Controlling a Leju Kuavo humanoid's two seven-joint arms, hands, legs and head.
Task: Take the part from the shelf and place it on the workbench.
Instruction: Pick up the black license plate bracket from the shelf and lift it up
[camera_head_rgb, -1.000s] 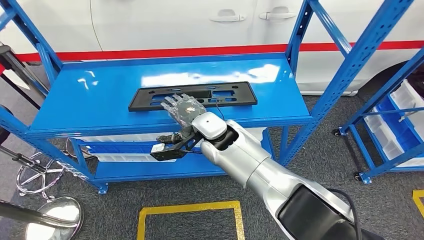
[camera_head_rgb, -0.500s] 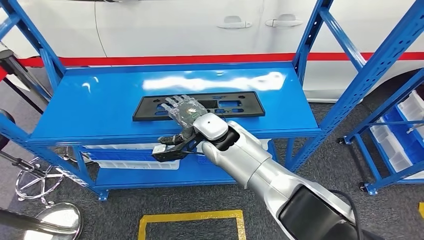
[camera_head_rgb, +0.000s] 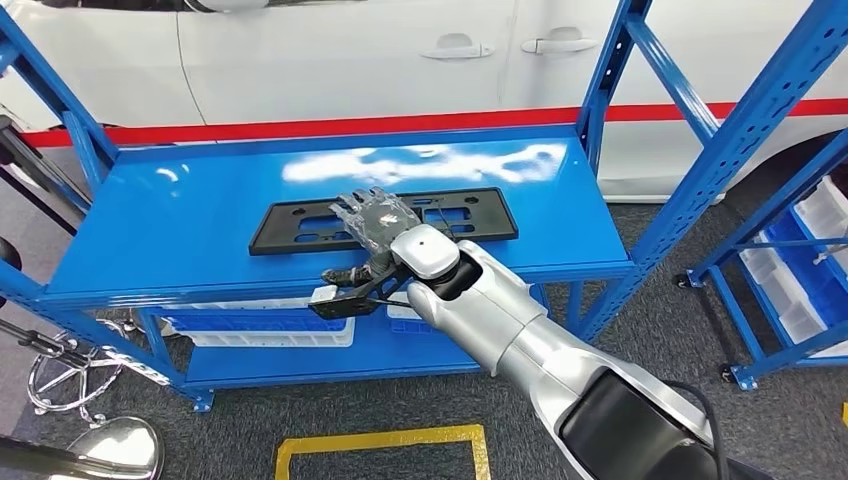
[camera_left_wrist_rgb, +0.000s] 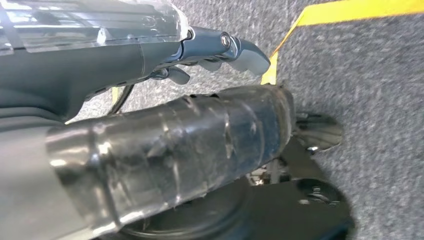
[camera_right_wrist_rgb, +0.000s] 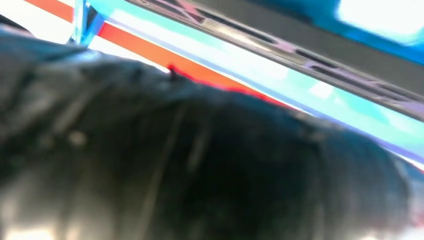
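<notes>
You had the right hand (camera_head_rgb: 375, 218) laid palm-down on the black part (camera_head_rgb: 300, 228), fingers stretched flat over its middle section, thumb out over the front edge of the shelf (camera_head_rgb: 180, 215); whether the thumb was actually gripping the part's near edge can't be told. The part lay flat, long side across the blue shelf top, roughly centred, nearer the front lip than the back. In the right wrist view the hand (camera_right_wrist_rgb: 200, 165) was a dark blur with the part's slotted edge (camera_right_wrist_rgb: 280, 47) above it. Your left hand (camera_left_wrist_rgb: 150, 130) hung over grey carpet near yellow floor tape (camera_left_wrist_rgb: 320, 10), fingers curled in, holding nothing. Behind the shelf stood a white car (camera_head_rgb: 350, 60) with a red stripe; a blue upright (camera_head_rgb: 720, 150) rose to the right, white bins (camera_head_rgb: 260, 330) sat on the lower tier. Against a second earlier, the part lay unmoved on the shelf, the hand staying on it.
</notes>
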